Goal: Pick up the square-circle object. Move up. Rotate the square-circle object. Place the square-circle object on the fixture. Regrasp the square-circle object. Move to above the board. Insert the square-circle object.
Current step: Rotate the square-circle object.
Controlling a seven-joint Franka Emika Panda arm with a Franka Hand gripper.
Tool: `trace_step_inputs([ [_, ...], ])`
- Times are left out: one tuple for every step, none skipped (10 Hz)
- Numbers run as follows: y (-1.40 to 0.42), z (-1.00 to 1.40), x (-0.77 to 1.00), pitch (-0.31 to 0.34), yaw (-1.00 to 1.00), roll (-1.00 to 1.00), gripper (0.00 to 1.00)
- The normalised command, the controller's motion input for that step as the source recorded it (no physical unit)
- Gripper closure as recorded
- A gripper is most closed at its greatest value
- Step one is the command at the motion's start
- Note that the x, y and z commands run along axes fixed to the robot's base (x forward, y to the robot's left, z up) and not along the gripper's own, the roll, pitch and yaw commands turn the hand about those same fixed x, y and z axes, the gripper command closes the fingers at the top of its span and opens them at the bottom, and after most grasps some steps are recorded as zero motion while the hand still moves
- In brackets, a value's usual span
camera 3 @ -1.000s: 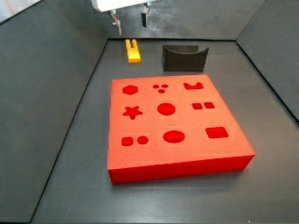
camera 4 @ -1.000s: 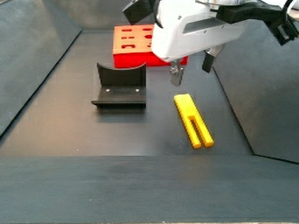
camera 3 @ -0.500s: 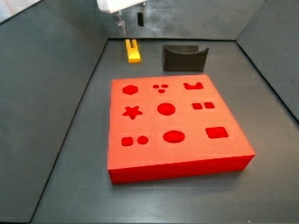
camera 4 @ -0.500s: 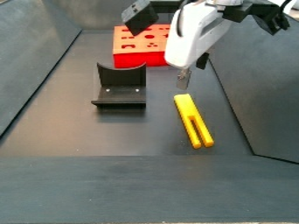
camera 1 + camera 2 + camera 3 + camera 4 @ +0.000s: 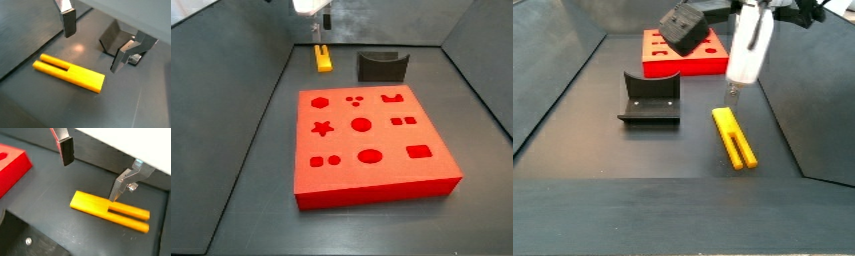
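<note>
The yellow square-circle object lies flat on the dark floor near the back wall (image 5: 323,58), beside the side wall (image 5: 735,137). It shows in both wrist views (image 5: 70,73) (image 5: 110,210). My gripper (image 5: 322,24) (image 5: 732,90) hangs just above its far end, open and empty. In both wrist views the gripper (image 5: 95,42) (image 5: 93,169) has its fingers (image 5: 68,25) (image 5: 66,150) wide apart with nothing between them. The dark fixture (image 5: 381,66) (image 5: 649,98) (image 5: 115,36) stands next to the peg. The red board (image 5: 372,140) (image 5: 680,52) (image 5: 12,165) lies further off.
Grey walls enclose the floor on all sides; the peg lies close to a side wall (image 5: 800,100). The fixture's base plate with a screw (image 5: 27,240) shows in a wrist view.
The gripper has turned about its vertical axis. The peg, fixture and board have not moved.
</note>
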Motion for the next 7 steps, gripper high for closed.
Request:
trace_step_inputs([
  [-0.01, -0.04, 0.02, 0.005, 1.00, 0.00, 0.00],
  [-0.01, -0.04, 0.02, 0.005, 1.00, 0.00, 0.00],
  [-0.01, -0.04, 0.02, 0.006, 1.00, 0.00, 0.00],
  [-0.01, -0.04, 0.02, 0.006, 1.00, 0.00, 0.00],
  [-0.01, -0.04, 0.02, 0.006, 1.00, 0.00, 0.00],
  [-0.01, -0.04, 0.02, 0.006, 1.00, 0.00, 0.00],
  [-0.01, -0.04, 0.02, 0.007, 1.00, 0.00, 0.00],
])
